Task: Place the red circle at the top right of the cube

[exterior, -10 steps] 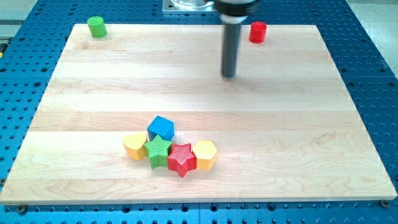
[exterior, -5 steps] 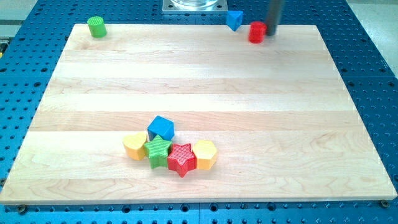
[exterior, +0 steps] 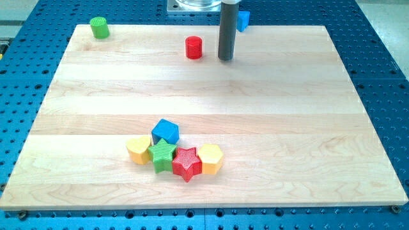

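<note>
The red circle [exterior: 193, 47] sits near the frame's top centre, well apart from the blue cube [exterior: 165, 131] lower down; my tip [exterior: 225, 59], a bare rod with nothing to open or close, stands just right of it; most of the push remains.

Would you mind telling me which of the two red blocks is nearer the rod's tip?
The red circle, standing alone just to the view's left of my tip. The red star sits far below, in the cluster.
</note>
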